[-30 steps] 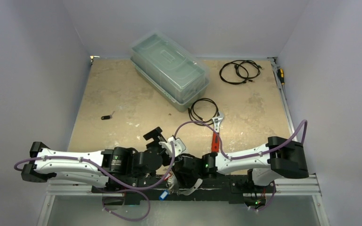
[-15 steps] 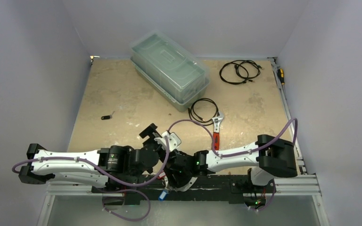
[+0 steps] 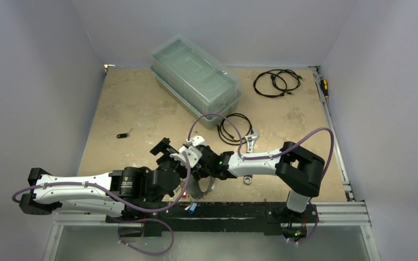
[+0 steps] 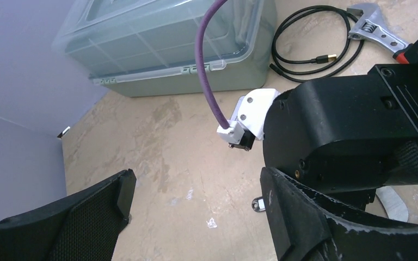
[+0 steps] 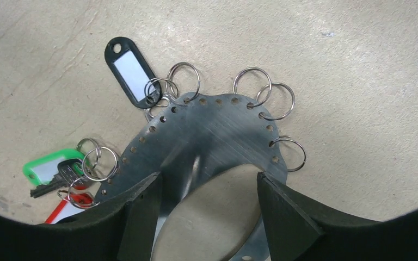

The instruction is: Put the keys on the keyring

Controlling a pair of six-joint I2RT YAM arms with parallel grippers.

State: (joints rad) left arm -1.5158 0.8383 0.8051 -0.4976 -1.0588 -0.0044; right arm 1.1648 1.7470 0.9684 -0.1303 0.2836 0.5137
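Three tags are showing at the keyring [image 5: 212,130], a flat grey band pierced with holes along its rim. It is lying flat on the table [image 3: 130,103] near the front edge, between the two wrists. In the right wrist view a black tag [image 5: 130,70] is sitting at the rim's upper left, its end among the small split rings [image 5: 261,92] threaded through the holes. A green-tagged key [image 5: 51,168] and a red tag [image 5: 68,209] are lying against the left rim; whether they are threaded on or only touching, cannot tell. Right gripper [image 5: 207,182] is hanging tilted over the band, jaws standing moderately apart, one finger above each side, gripping nothing. Left gripper [image 4: 196,179] is standing wide, bare table between its fingers, the right arm's wrist just beside it. A blue tag [image 3: 193,207] is lying at the front rail. One more key [image 3: 122,135], black-tagged, is lying alone, well apart to the left. Wrench [image 3: 252,141] and a coiled cable [image 3: 235,128] are lying just beyond the right arm. A clear lidded box [image 3: 196,81] and a second cable [image 3: 276,82] are sitting at the back.
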